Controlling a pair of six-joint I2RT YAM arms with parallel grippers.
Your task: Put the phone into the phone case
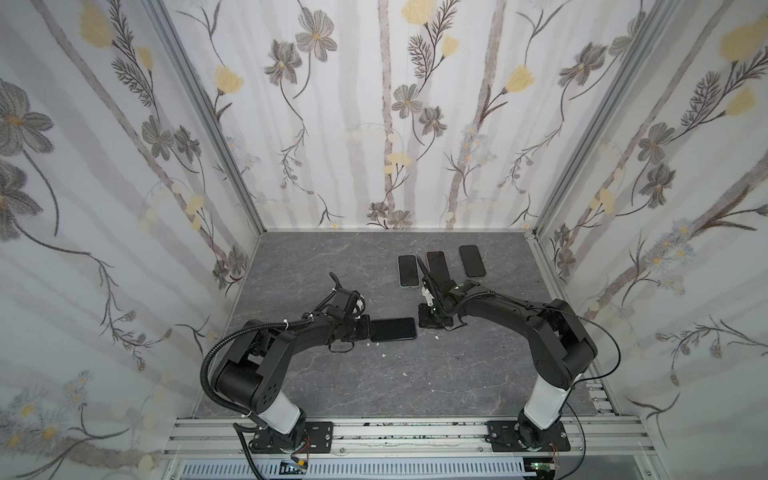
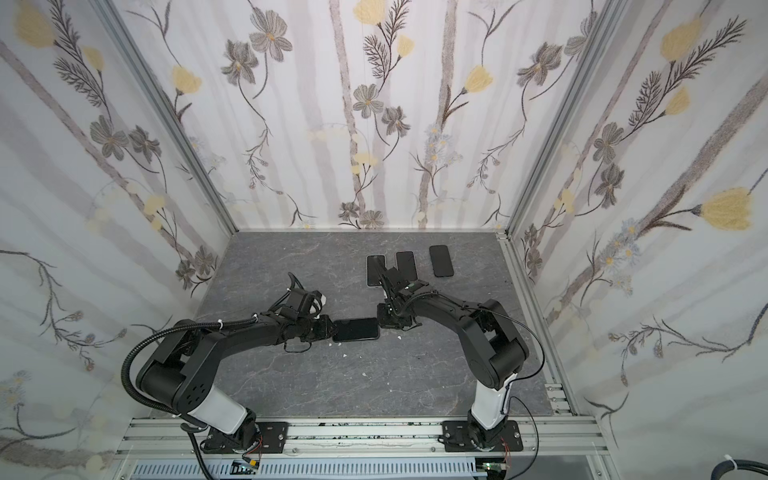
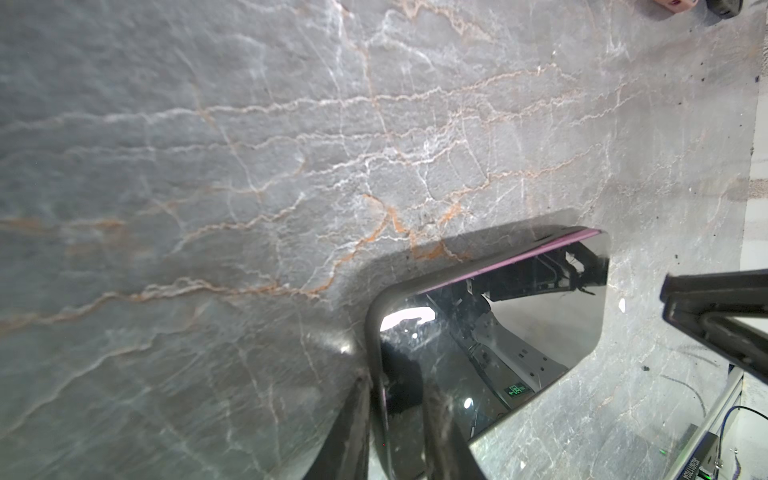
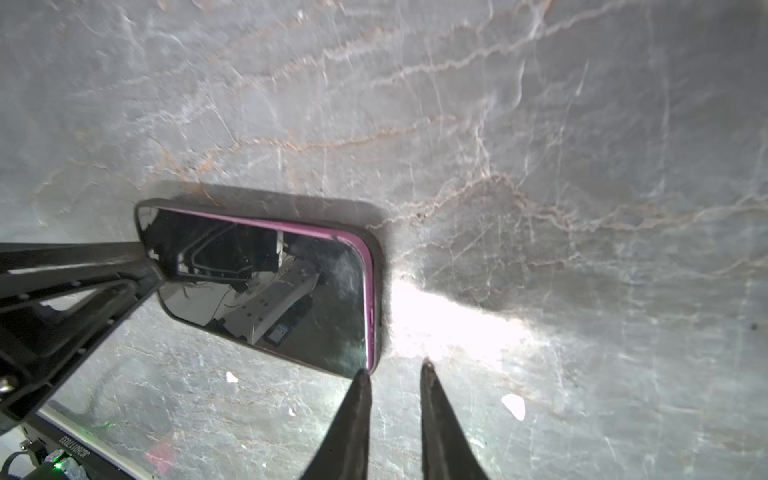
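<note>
The phone (image 1: 392,329) (image 2: 356,329) lies flat, screen up, mid-table in both top views. It sits inside the dark phone case (image 4: 377,291), and its purple edge (image 4: 365,282) shows along one long side and one short end. My left gripper (image 1: 368,330) (image 3: 395,419) is part open around the left end of the phone and case, one finger on the glass (image 3: 440,432) and one outside the rim. My right gripper (image 1: 428,322) (image 4: 395,369) hovers at the phone's right end. Its jaws stand slightly open with nothing between them, and one fingertip (image 4: 362,376) is just above the phone's corner.
Three more phones (image 1: 407,271) (image 1: 437,266) (image 1: 472,260) lie in a row at the back, just behind the right arm. Small white scraps (image 1: 384,355) dot the grey marble table (image 1: 316,266). Patterned walls close in three sides.
</note>
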